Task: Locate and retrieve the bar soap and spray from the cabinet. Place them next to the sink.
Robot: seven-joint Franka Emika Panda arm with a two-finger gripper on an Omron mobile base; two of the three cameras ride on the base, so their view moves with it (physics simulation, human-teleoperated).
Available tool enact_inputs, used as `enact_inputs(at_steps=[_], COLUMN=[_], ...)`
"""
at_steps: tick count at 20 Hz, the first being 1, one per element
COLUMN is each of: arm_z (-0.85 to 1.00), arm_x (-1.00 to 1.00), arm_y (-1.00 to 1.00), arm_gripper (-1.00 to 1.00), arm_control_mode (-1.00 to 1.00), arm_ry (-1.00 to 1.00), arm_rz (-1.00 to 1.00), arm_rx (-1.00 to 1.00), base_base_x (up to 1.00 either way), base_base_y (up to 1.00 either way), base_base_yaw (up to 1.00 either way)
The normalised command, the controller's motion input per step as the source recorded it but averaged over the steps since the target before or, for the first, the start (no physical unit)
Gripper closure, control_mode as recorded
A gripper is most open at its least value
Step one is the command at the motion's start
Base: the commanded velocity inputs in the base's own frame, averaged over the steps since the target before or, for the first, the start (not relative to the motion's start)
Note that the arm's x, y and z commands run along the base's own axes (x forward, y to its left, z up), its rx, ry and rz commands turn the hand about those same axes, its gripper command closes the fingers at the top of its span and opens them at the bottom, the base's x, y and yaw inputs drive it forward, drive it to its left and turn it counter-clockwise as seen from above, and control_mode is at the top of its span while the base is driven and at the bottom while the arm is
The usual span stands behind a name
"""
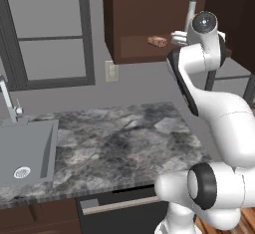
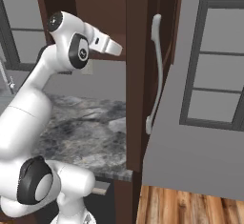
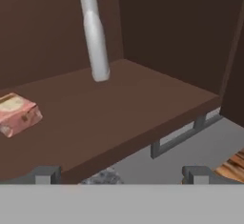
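Nearest the hand camera, two dark fingertips (image 3: 47, 174) stand wide apart at six o'clock with nothing between them, so the gripper (image 3: 121, 175) is open and empty, poised just outside the front edge of the cabinet (image 3: 157, 37) shelf. On that shelf the bar soap (image 3: 17, 114) lies flat at about nine o'clock, and the spray (image 3: 95, 37) stands upright toward the back at about twelve, well apart from the soap. Judging by this, the task has barely begun: the cabinet is open and both items are located, but neither has been picked up, and both carries to the sink are left to do. From the left base camera the soap (image 1: 157, 41) sits around the middle of the shelf with the spray (image 1: 191, 9) beside it at its three o'clock, partly hidden by the arm's wrist, and the gripper (image 1: 177, 38) is touching neither. That view also shows the sink (image 1: 30, 151) at eight o'clock, far across the marble counter (image 1: 124, 138) from the cabinet. The right base camera adds the open cabinet door (image 2: 143, 75) with its long pale handle (image 2: 156, 70), standing edge-on beside the hand; the shelf contents are hidden there.
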Motion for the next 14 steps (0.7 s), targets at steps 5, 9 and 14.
enact_inputs(at_steps=[5, 9, 14], arm_z=[0.00, 0.00, 0.00], arm_x=[0.58, 0.46, 0.38], arm_y=[-0.13, -0.25, -0.23], arm_gripper=[-1.00, -1.00, -1.00], arm_control_mode=[-1.00, -1.00, -1.00], arm_ry=[0.02, 0.01, 0.00], arm_rz=[0.00, 0.00, 0.00], arm_rx=[0.00, 0.00, 0.00], base_base_x=[0.00, 0.00, 0.00], base_base_y=[0.00, 0.00, 0.00], base_base_yaw=[0.00, 0.00, 0.00])
